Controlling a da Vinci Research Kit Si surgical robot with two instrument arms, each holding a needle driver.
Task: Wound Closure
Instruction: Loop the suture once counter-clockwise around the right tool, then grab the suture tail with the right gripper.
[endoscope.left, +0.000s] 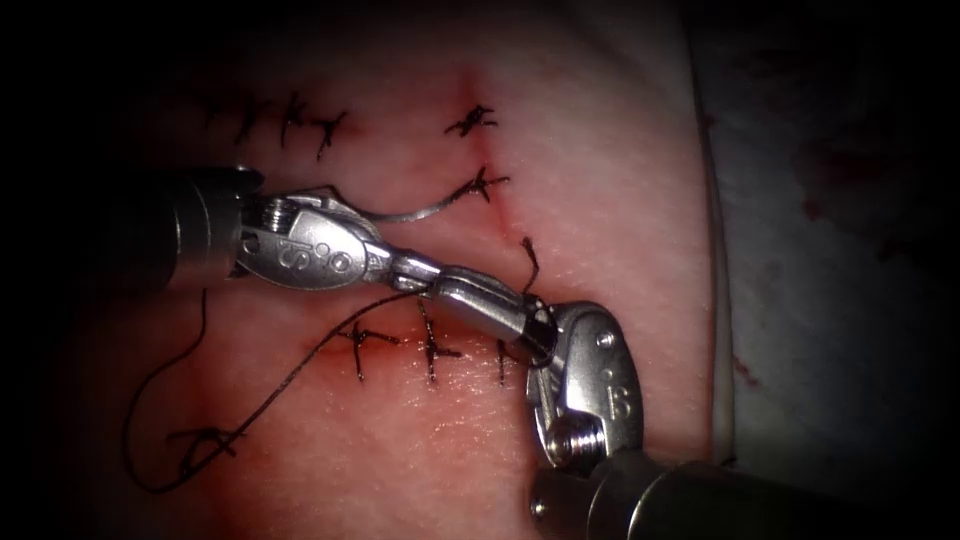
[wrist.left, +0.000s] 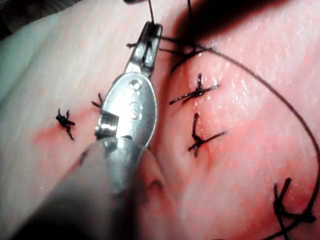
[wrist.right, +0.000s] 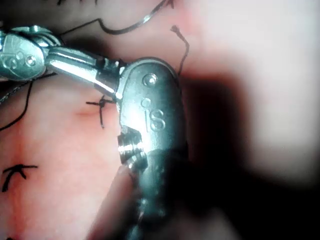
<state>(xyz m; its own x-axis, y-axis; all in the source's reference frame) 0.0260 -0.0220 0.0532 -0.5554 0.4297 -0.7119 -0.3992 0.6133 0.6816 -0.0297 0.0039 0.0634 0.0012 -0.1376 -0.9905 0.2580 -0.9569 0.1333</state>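
Observation:
On the tissue (endoscope.left: 600, 180) my left tool (endoscope.left: 412, 268) reaches in from the left with its jaws shut on the dark thread (endoscope.left: 290, 375), as the left wrist view shows (wrist.left: 151, 32). The thread (wrist.left: 280, 95) runs down and left to a loose loop. My right tool (endoscope.left: 445, 285) comes up from the lower right. Its jaws look shut, tip to tip with the left tool's, over a stitched horizontal cut (endoscope.left: 430, 345). I cannot tell whether they pinch thread. The curved needle (endoscope.left: 400, 216) lies free on the tissue above the left tool, outside the tissue, one end by a stitch on the vertical cut.
Knotted stitches sit along the vertical cut (endoscope.left: 472, 122), at the upper left (endoscope.left: 290, 120) and along the horizontal cut. A short thread tail (endoscope.left: 528, 262) stands beside the right tool's jaws. Red fluid stains the tissue around the cuts. White cloth (endoscope.left: 830, 250) lies past the tissue's right edge.

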